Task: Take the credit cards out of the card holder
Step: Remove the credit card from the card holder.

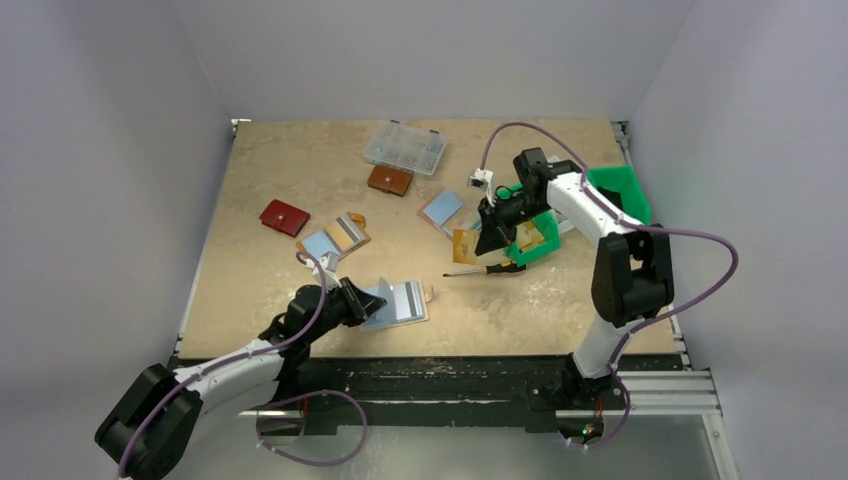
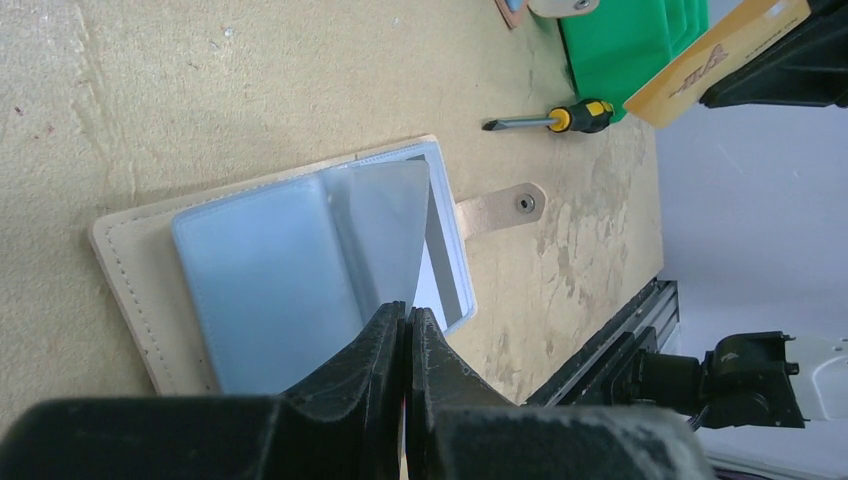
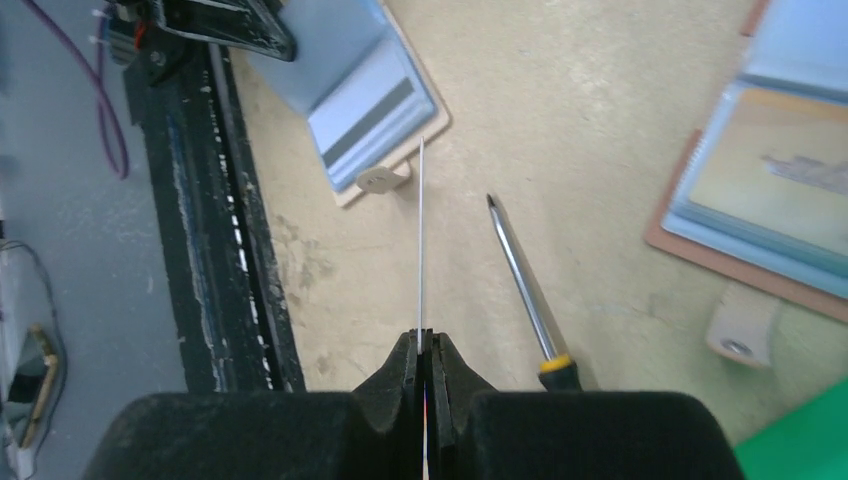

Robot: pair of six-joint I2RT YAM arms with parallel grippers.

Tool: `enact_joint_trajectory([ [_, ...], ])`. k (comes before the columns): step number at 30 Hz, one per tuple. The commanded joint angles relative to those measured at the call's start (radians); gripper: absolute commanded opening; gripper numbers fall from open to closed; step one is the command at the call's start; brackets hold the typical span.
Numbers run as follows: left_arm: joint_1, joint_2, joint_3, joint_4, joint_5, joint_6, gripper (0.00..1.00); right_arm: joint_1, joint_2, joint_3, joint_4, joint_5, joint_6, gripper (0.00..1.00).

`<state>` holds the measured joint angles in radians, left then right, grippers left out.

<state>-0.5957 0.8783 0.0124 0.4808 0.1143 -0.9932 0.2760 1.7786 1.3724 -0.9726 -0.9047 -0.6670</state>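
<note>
The tan card holder point(image 1: 405, 303) lies open near the table's front edge, showing pale blue sleeves and a grey stripe. It also shows in the left wrist view point(image 2: 130, 270) and the right wrist view point(image 3: 365, 100). My left gripper point(image 1: 357, 299) point(image 2: 408, 316) is shut on the corner of a clear plastic sleeve point(image 2: 385, 225), lifting it off the holder. My right gripper point(image 1: 490, 238) point(image 3: 421, 340) is shut on a yellow credit card point(image 1: 465, 244), held above the table right of centre. The card is edge-on in its own view point(image 3: 420, 240) and also shows in the left wrist view point(image 2: 715, 60).
A screwdriver point(image 1: 485, 268) point(image 3: 525, 290) lies below the right gripper. Two other open wallets point(image 1: 335, 237) point(image 1: 442, 210), a red wallet point(image 1: 284, 217), a brown wallet point(image 1: 389, 180) and a clear organiser box point(image 1: 405, 147) lie farther back. Green bins point(image 1: 620, 190) stand at the right.
</note>
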Motion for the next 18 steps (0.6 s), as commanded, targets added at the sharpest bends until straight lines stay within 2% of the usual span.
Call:
enact_joint_trajectory([
  [1, 0.004, -0.014, -0.089, -0.026, -0.006, 0.050, 0.00, -0.060, -0.116, 0.057, -0.072, 0.082, -0.093, 0.01],
  [9, 0.004, -0.015, -0.065, -0.057, 0.011, 0.080, 0.00, -0.130, -0.211, 0.077, -0.109, 0.277, -0.158, 0.01],
  [18, 0.004, -0.040, -0.072, -0.065, 0.023, 0.085, 0.00, -0.240, -0.118, 0.242, -0.225, 0.493, -0.260, 0.01],
])
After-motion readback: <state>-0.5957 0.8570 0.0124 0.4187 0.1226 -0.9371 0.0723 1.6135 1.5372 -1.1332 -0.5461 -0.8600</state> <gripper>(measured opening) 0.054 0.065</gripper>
